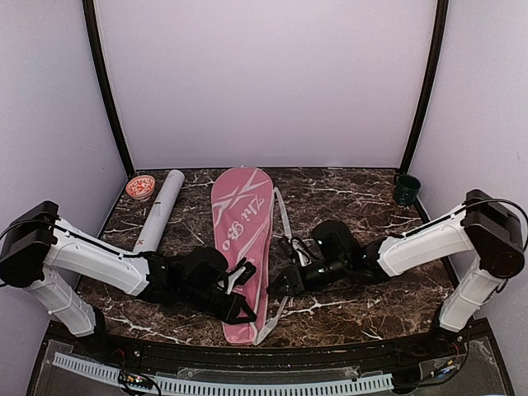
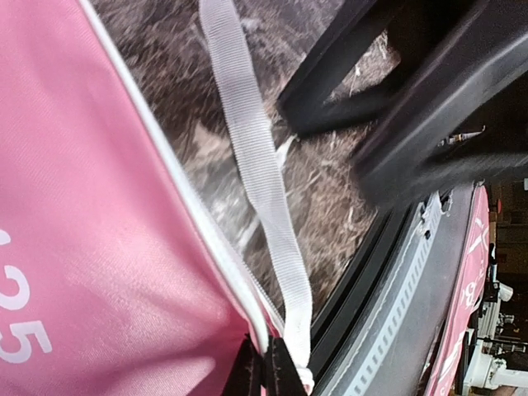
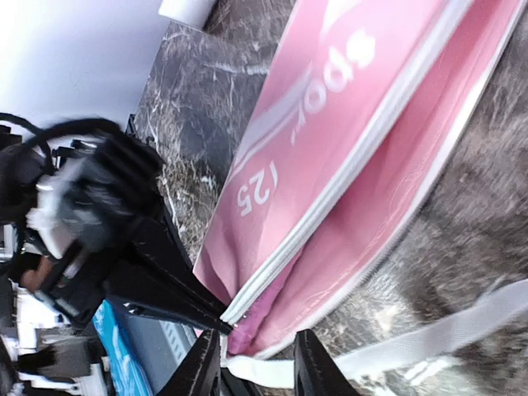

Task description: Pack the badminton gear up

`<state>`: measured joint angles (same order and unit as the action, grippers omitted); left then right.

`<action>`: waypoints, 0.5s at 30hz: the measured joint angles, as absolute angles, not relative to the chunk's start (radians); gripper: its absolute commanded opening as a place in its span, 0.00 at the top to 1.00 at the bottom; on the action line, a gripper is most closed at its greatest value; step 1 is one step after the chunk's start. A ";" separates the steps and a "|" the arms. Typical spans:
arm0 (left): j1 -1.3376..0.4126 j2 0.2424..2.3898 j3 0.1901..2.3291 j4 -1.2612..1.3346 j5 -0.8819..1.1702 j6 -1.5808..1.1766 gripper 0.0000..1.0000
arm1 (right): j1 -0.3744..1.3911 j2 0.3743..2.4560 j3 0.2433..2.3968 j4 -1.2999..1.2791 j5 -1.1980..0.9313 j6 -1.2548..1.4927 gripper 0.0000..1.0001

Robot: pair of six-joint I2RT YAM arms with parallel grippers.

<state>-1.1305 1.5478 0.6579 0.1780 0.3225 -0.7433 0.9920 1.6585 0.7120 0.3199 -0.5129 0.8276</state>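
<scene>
Closest to the lens, at the bottom of the left wrist view, my left gripper [image 2: 266, 369] is pressed together on the white-trimmed edge of the pink bag [image 1: 242, 219], at its narrow end.

Findings, left to right:

1. A small round red-and-white item [image 1: 140, 187] lies at the far left of the marble table [image 1: 355, 186]. I cannot tell what it is.
2. The white tube [image 1: 161, 210] lies flat just right of that item, running from the back toward my left arm. It is apart from the bag.
3. The bag lies flat mid-table, with its wide end toward the back wall and its narrow end toward the near edge, between my two grippers.
4. A white strap [image 1: 283, 216] trails along the bag's right side.
5. My right gripper [image 3: 257, 369] is at the bag's narrow end with its fingers spread. The strap's end lies between them. I cannot tell whether the pads touch it.
6. A dark green cup [image 1: 406, 189] stands upright at the far right, well apart from the bag.
</scene>
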 measured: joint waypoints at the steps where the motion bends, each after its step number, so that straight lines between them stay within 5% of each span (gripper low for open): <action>1: -1.131 1.537 0.647 0.167 0.322 -0.742 1.00 | 0.986 1.627 0.722 0.283 -0.492 0.796 0.69; 10: -1.127 1.425 0.638 -0.085 0.216 -0.707 1.00 | 0.786 1.533 0.756 0.117 -0.395 0.649 0.69; 15: -1.090 1.311 0.634 -0.249 0.090 -0.700 0.75 | 0.694 1.531 0.756 0.097 -0.377 0.632 0.69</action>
